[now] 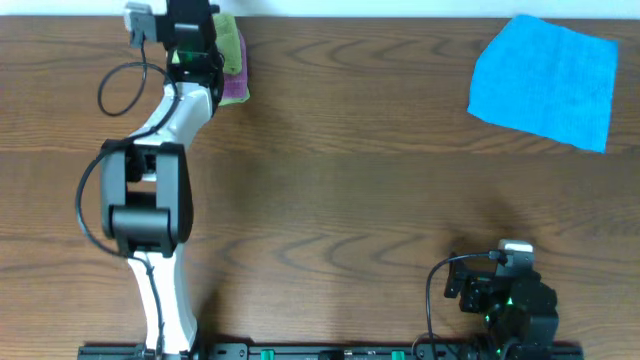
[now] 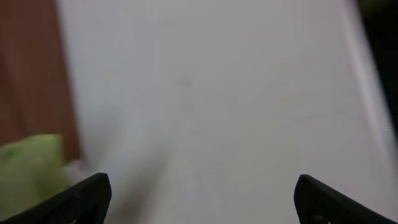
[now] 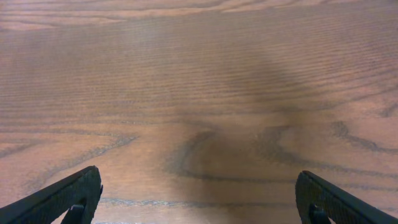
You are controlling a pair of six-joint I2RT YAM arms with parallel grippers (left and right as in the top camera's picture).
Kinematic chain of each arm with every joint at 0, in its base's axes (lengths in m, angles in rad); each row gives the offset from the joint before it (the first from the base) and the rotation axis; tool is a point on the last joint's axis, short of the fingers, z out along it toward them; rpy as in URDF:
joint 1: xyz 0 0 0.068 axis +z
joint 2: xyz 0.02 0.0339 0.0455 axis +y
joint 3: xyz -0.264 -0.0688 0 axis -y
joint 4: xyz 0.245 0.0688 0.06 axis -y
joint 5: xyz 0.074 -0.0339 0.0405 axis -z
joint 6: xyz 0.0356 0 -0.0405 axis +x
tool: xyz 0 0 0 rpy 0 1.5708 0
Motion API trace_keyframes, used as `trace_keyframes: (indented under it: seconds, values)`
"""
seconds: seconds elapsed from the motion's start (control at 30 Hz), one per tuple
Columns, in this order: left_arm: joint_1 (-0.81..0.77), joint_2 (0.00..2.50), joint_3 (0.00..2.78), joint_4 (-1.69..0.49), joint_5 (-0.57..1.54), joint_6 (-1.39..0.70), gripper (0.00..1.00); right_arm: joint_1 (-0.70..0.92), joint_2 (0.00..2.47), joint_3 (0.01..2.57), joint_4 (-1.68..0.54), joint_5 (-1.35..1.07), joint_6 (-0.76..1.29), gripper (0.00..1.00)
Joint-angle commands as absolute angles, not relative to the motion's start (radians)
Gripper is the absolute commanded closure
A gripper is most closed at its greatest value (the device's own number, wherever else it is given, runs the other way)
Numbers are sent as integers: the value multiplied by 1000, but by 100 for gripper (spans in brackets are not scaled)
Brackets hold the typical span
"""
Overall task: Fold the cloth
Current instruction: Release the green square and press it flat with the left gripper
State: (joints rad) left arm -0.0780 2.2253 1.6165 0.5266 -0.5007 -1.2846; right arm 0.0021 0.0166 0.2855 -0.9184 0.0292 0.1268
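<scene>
The lime cloth lies at about 11 o'clock on the wooden surface, against the far edge. It sits as a compact bundle on top of a pinkish-purple cloth, whose edge shows just below and to the right of it. Most of the lime cloth is hidden under the arm, so how it is folded cannot be told. In the left wrist view it is a blurred green patch low at 8 o'clock. A blue cloth lies spread flat at about 1 o'clock, well apart from the other two.

The left arm rises from the near edge at 7 o'clock, bends at the elbow and stretches to 11 o'clock. It ends over the left part of the lime cloth. The left end effector is released, its two dark fingers spread wide with nothing between them. Its camera faces a blurred white area past the surface edge.

The right arm is tucked close to the near edge at 5 o'clock. The right end effector is likewise released, fingers wide apart, over bare wood grain, touching no cloth.
</scene>
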Motion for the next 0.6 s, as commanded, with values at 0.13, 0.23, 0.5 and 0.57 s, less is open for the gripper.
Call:
trace_keyframes:
  seconds: [0.13,0.23,0.5,0.57]
  values:
    - [-68,2268,1619,503,-466,-1264,5,-2,9,280,-921,25,142,1]
    - [-68,2268,1620,455,-459,-1264,5,-2,9,280,-921,25,142,1]
    - [-67,2268,1619,362,-454,-1269,5,-2,9,280,-921,25,142,1]
    - [-67,2268,1619,320,-454,-1317,5,-2,9,280,-921,25,142,1]
